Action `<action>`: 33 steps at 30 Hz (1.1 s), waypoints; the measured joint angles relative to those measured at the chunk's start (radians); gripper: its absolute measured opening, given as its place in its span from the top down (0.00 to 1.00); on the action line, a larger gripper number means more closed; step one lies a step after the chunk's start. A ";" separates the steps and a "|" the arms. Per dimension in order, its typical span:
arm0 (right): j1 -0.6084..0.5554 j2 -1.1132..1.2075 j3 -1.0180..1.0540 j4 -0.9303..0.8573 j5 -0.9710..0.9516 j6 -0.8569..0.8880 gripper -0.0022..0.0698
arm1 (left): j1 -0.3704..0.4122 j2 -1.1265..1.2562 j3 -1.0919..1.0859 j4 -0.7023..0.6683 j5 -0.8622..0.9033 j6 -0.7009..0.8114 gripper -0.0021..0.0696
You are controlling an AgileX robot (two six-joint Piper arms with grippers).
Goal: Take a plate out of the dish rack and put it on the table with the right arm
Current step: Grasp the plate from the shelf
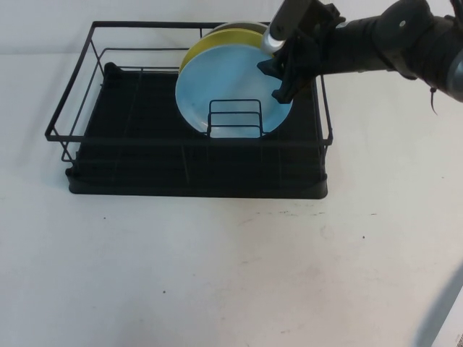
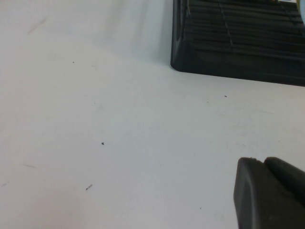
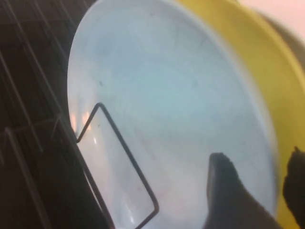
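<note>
The light-blue plate stands on edge in the small wire holder of the black dish rack. Directly behind it are a yellow plate and an olive-grey plate. My right gripper reaches down over the blue plate's right rim. In the right wrist view it is open and straddles that rim: one finger lies in front of the plate, the other behind it against the yellow plate. My left gripper hangs shut and empty over the white table, out of the high view.
The rack's wire frame passes close beside the right arm. The rack's tray corner lies ahead of the left gripper. Bare white table stretches in front of the rack.
</note>
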 joint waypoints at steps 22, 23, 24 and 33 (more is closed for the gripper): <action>0.000 0.059 0.000 0.068 -0.102 -0.096 0.63 | 0.000 0.000 0.000 0.000 0.000 0.000 0.98; 0.000 0.061 0.000 0.072 -0.108 -0.096 0.63 | 0.000 0.000 0.000 0.000 0.000 0.000 0.98; 0.000 0.063 0.000 0.082 -0.115 -0.096 0.63 | 0.000 0.000 0.000 0.000 0.000 0.000 0.98; 0.000 0.085 0.000 0.137 -0.128 -0.118 0.63 | 0.000 0.000 0.000 0.000 0.000 0.000 0.98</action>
